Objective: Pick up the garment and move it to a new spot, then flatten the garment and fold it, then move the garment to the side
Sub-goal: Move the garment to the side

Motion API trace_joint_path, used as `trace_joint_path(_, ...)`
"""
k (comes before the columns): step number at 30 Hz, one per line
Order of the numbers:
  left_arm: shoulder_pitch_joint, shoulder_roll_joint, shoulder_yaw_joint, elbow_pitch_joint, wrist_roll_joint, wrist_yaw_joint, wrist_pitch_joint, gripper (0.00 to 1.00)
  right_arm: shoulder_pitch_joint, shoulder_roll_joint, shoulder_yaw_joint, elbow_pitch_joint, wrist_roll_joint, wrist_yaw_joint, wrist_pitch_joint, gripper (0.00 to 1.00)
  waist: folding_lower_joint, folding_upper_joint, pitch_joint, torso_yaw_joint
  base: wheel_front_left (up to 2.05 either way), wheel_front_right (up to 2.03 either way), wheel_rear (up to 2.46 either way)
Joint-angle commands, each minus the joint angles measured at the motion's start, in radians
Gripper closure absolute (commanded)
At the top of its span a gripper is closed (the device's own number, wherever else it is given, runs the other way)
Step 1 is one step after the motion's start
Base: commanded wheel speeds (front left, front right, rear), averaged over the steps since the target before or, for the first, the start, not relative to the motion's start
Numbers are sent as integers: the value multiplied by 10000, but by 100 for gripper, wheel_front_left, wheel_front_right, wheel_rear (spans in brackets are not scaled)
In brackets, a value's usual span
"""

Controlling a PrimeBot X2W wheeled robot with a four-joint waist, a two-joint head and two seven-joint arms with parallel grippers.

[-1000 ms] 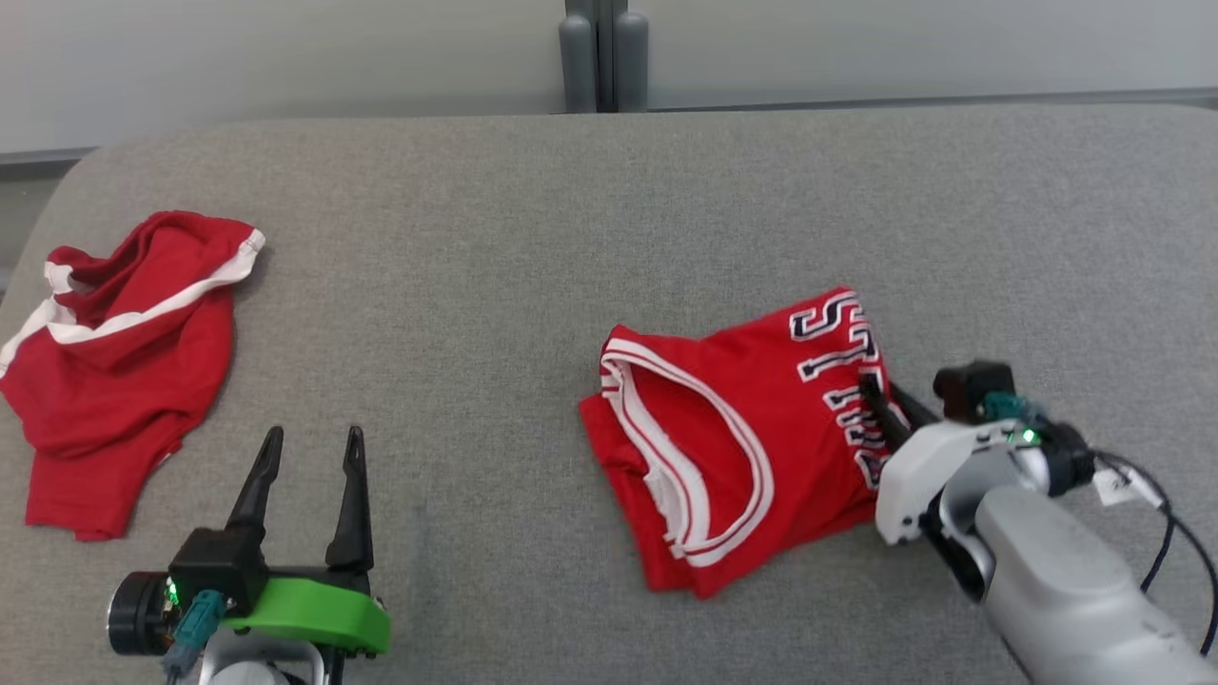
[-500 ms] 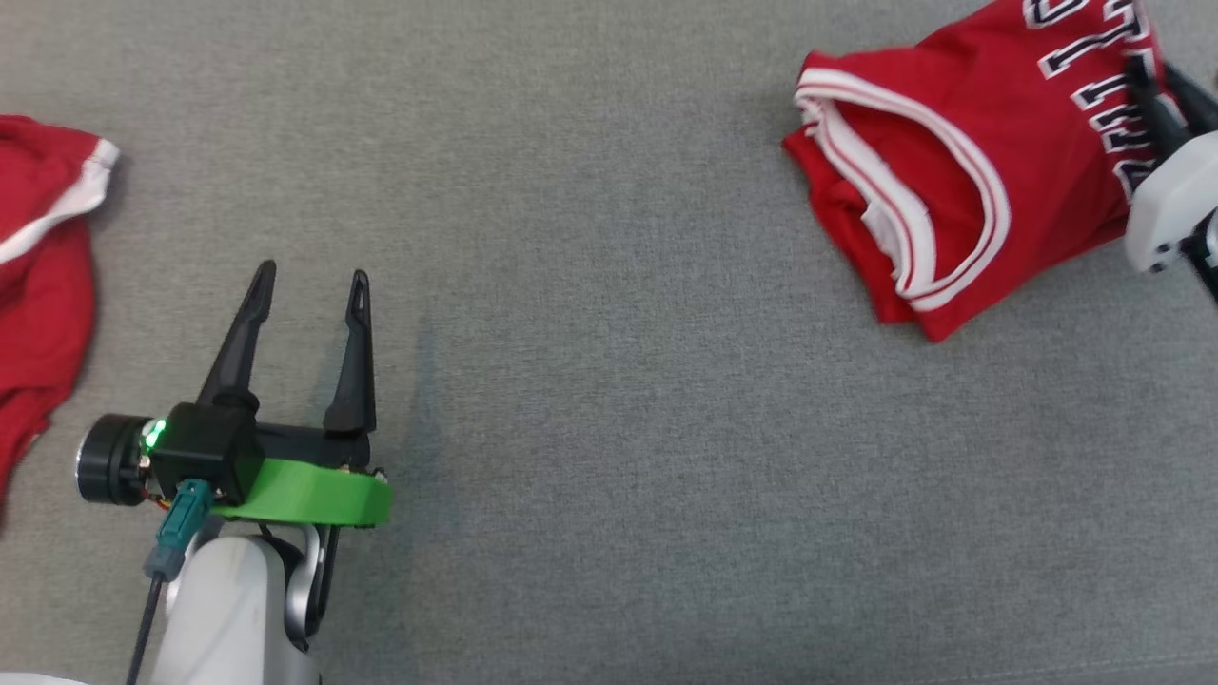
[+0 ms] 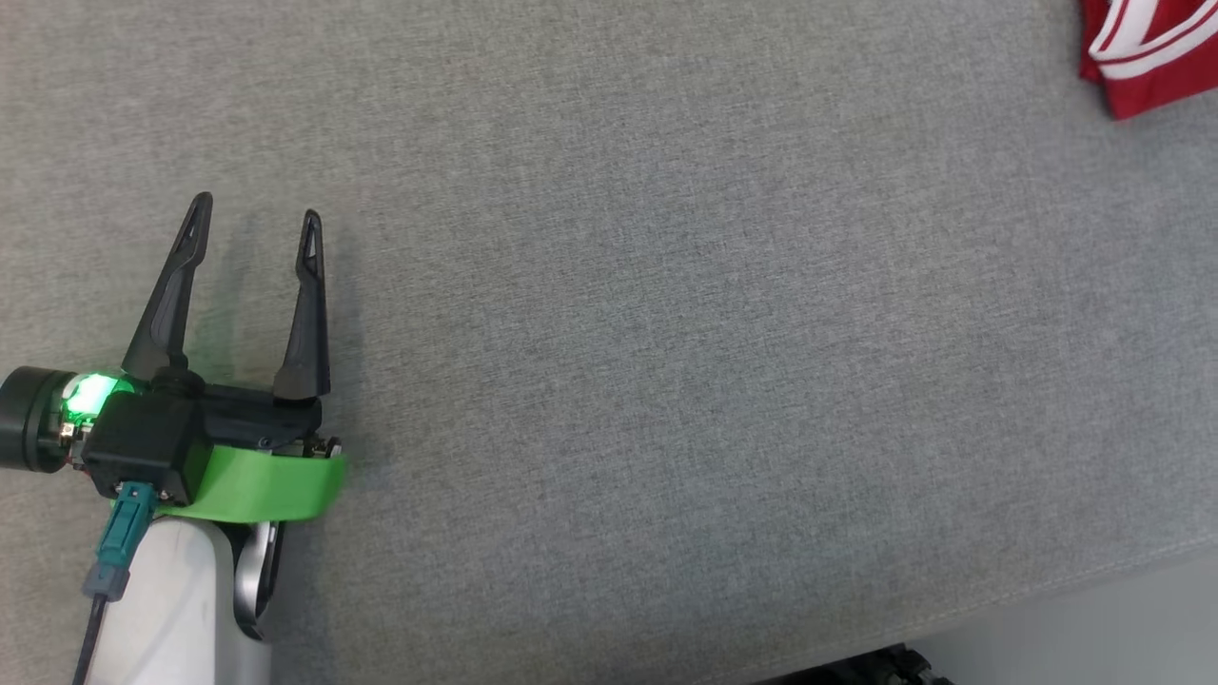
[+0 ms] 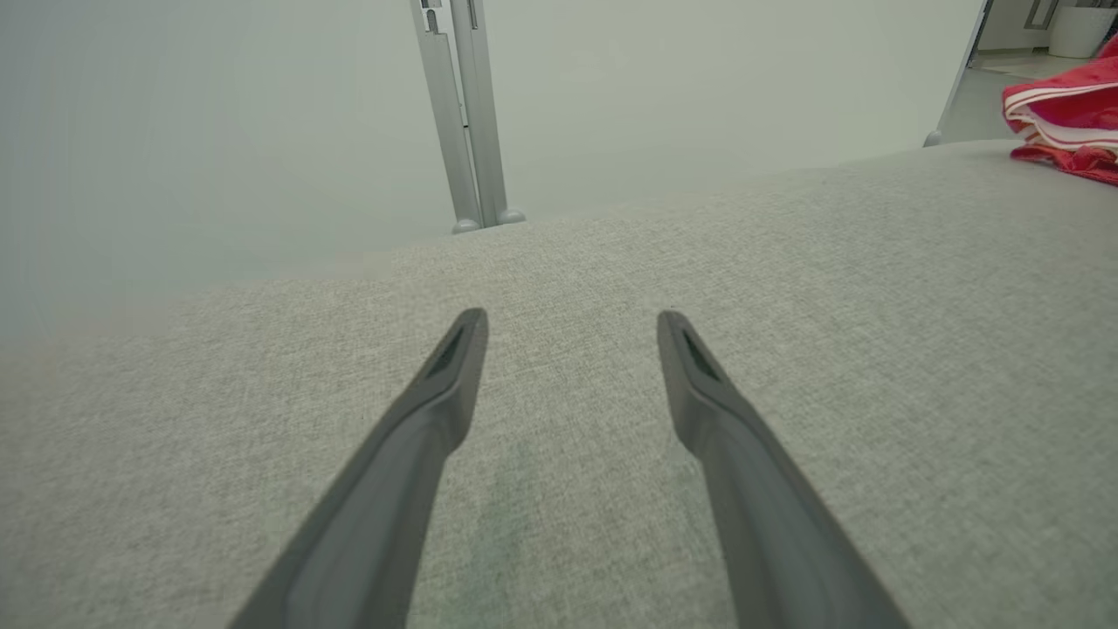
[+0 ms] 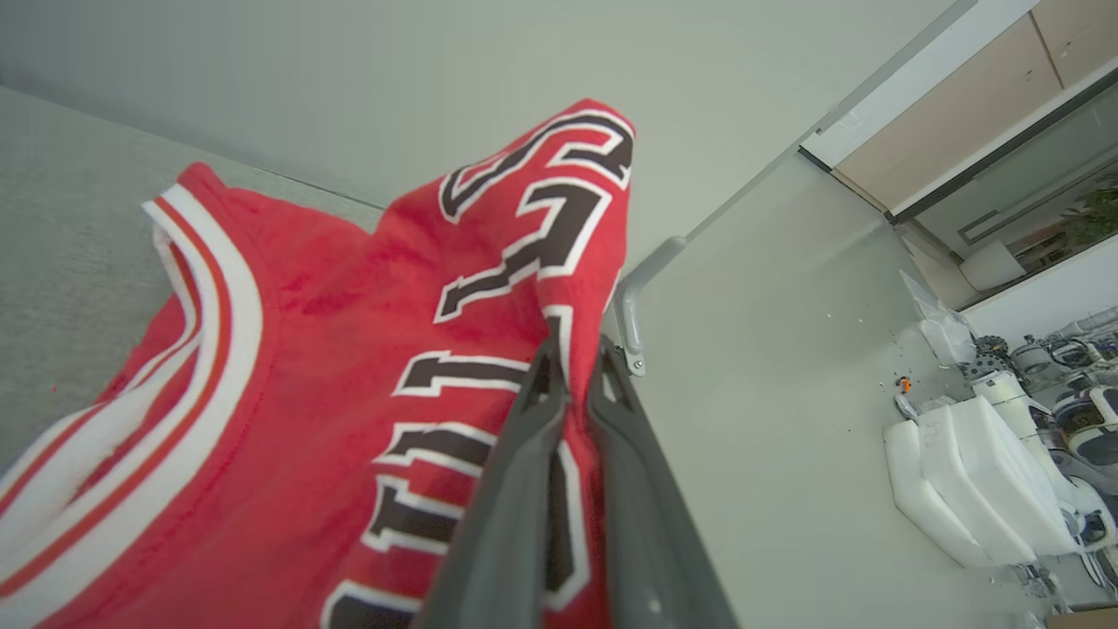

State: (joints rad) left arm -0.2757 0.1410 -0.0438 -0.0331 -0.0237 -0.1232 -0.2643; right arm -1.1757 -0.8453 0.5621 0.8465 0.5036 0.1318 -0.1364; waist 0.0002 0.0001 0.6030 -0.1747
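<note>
The garment (image 5: 349,349) is a folded red jersey with white trim and dark lettering. My right gripper (image 5: 572,354) is shut on its right edge, which is lifted off the grey surface. One corner of the garment (image 3: 1147,57) shows at the head view's top right, and the garment (image 4: 1066,122) lies far right in the left wrist view. My left gripper (image 3: 255,214) stands open over bare grey fabric at the lower left, nothing between its fingers (image 4: 454,367).
The grey padded table (image 3: 666,333) stretches across the head view; its front edge (image 3: 1047,595) runs along the lower right. A pale wall with a grey post (image 4: 463,114) stands behind the table. White robot parts (image 5: 978,472) lie on the floor to the right.
The head camera has swung down, so the jersey has slid to the top right corner and the red garment at left has left the picture. The left gripper stays open.
</note>
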Motion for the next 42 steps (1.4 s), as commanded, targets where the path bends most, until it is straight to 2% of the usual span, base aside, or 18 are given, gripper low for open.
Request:
trace_joint_path(1,85,129,26,-106,62,39,3,0,-252,-99,94,55,125,-23,120,100,-2,-1,505,-481,0,0,0)
trace_joint_path(11,124,112,-141,-202,41,111,11,0,-1063,4,519,817,422,-23,260,100,-2,-1,749,-294,0,0,0)
trace_joint_path(19,105,54,-201,-224,-54,177,11,0,-1771,113,555,2124,-100,-24,-158,100,-2,-1,729,-69,0,0,0)
trace_joint_path(20,108,46,-217,-226,-64,182,11,0,-1879,129,542,2279,-202,-24,-287,73,-2,-1,719,-39,0,0,0)
trace_joint_path(21,115,36,-228,-224,-71,192,11,0,-1917,131,540,2449,-264,-24,-295,0,-2,-1,707,-14,0,0,0)
trace_joint_path(27,234,-29,-163,-170,-170,282,11,0,-2180,326,625,2939,-739,-23,-925,0,-2,-1,468,25,0,0,0)
trace_joint_path(33,350,-153,-51,-35,-347,330,9,0,-1857,661,443,2534,-644,-23,-1263,0,-2,-1,-253,71,0,0,0)
trace_joint_path(37,659,-256,119,149,-543,367,8,0,-1238,970,73,1468,-696,-23,-1287,0,-2,-1,-1075,190,0,0,0)
trace_joint_path(42,1258,-410,565,329,-804,457,5,0,435,1593,-687,-343,-982,-23,-1286,0,-2,-1,-2239,440,0,0,0)
